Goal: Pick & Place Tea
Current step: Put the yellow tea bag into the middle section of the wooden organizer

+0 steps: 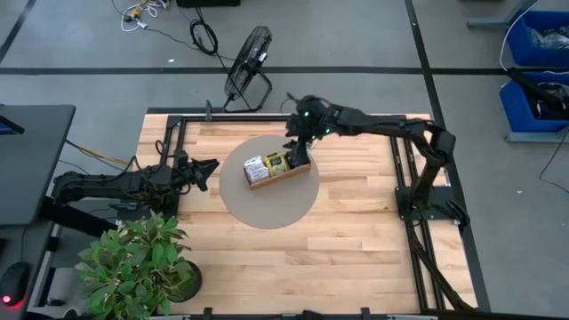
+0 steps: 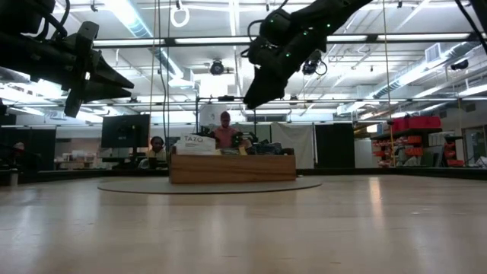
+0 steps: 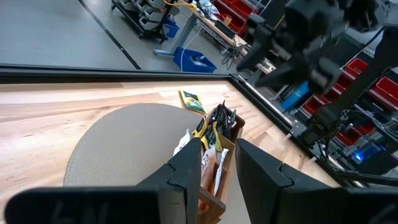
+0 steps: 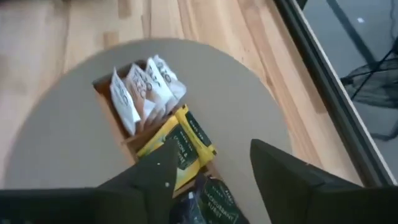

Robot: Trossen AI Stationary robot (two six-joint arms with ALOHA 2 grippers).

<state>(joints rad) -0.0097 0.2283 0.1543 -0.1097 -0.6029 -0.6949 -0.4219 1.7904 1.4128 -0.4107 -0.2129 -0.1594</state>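
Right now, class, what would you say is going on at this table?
A two-armed robot is sorting tea packets into a wooden tray on a round mat. The right end effector hovers above the tray's end, jaws apart and empty. White packets, yellow-green packets and dark packets stand in separate compartments. One packet lies outside on the table, just off the mat. The left end effector waits aside.

A light wooden table (image 1: 356, 222) with a black frame stands on a grey floor (image 1: 80, 36) crossed by dark tape lines. A black fan (image 1: 247, 67) and loose cables (image 1: 203, 36) lie beyond the table's far edge, a potted plant (image 1: 138, 262) sits at its near left corner, and blue bins (image 1: 538, 76) stand off to the right. Across the room, long ceiling lights (image 2: 144, 19) glow above desks, a monitor (image 2: 125, 131), dark partitions and seated people (image 2: 225, 131).
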